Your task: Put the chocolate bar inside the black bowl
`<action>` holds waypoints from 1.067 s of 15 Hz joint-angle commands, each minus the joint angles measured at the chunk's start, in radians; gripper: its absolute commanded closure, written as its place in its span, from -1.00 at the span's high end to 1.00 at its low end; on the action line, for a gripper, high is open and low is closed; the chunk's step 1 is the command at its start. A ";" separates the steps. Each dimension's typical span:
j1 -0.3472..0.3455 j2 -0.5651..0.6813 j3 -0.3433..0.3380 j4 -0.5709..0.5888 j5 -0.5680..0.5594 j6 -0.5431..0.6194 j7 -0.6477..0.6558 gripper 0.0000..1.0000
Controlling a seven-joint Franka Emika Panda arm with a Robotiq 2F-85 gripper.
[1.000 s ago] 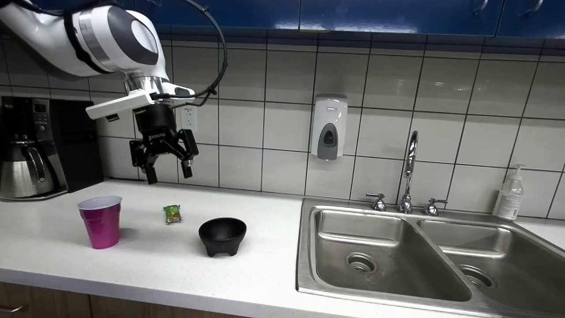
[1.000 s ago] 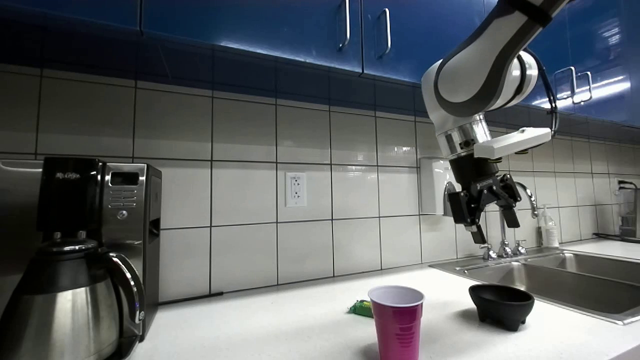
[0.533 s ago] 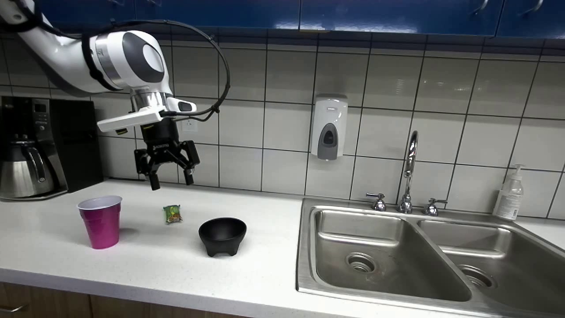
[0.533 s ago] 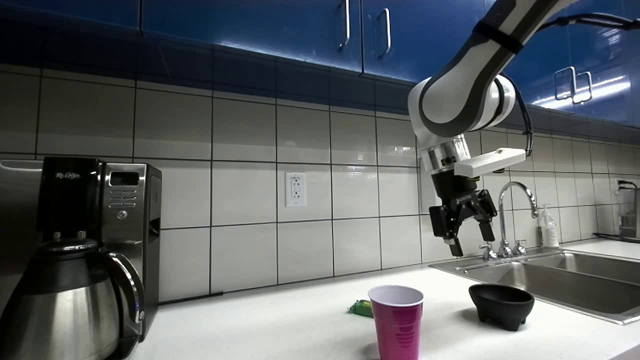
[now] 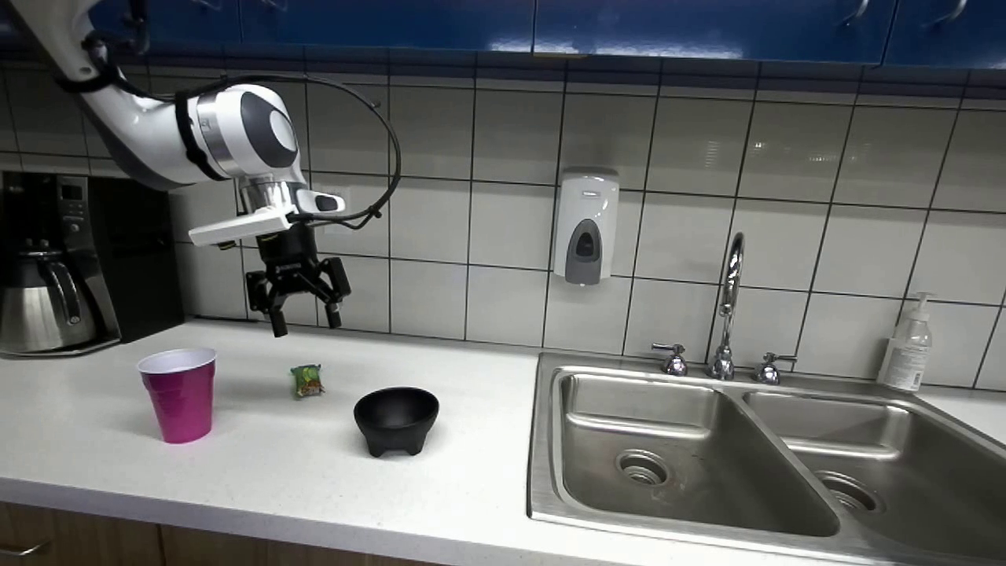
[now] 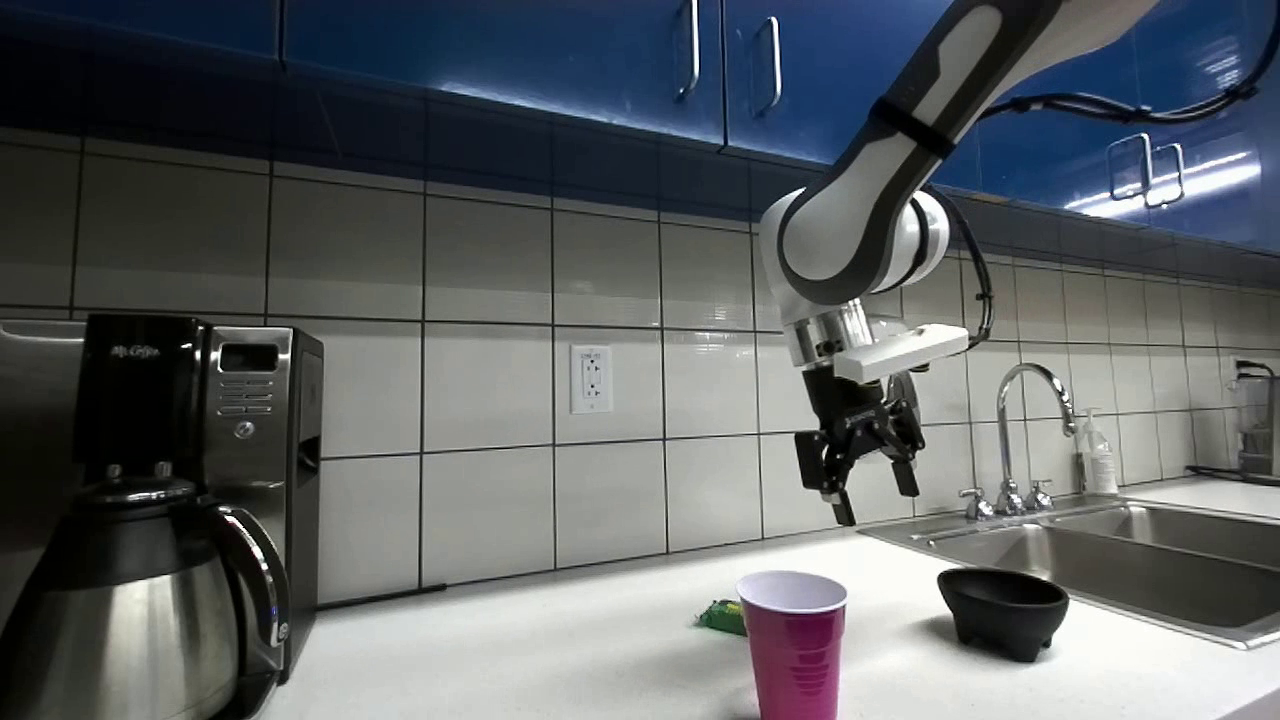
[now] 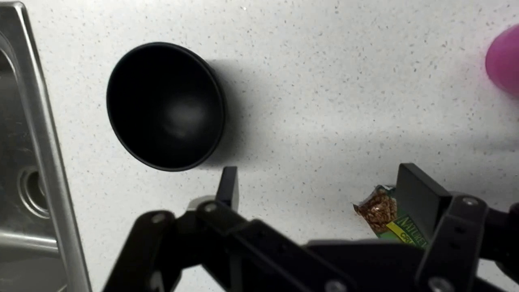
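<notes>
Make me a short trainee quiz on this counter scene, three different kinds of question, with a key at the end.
1. Multiple choice: which stands nearest the sink? a) pink cup b) coffee maker c) black bowl
2. True or false: the end effector is open above the counter.
3. In the wrist view, what partly hides the chocolate bar?

Key: 1. c; 2. true; 3. an end effector finger.

Finished smooth and matt on black bowl [image 7: 162,101], crinkled on snack-bar wrapper [image 7: 386,219]. Formed in satin metal at sink [image 5: 544,464], mirror-polished at faucet [image 5: 730,292].
</notes>
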 commanded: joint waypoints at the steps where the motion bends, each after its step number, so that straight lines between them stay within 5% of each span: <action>1: 0.036 0.113 0.009 0.128 -0.056 -0.031 0.087 1.00; 9: 0.087 0.287 -0.008 0.325 -0.069 -0.149 -0.107 1.00; 16: 0.093 0.364 -0.011 0.399 -0.070 -0.118 -0.236 1.00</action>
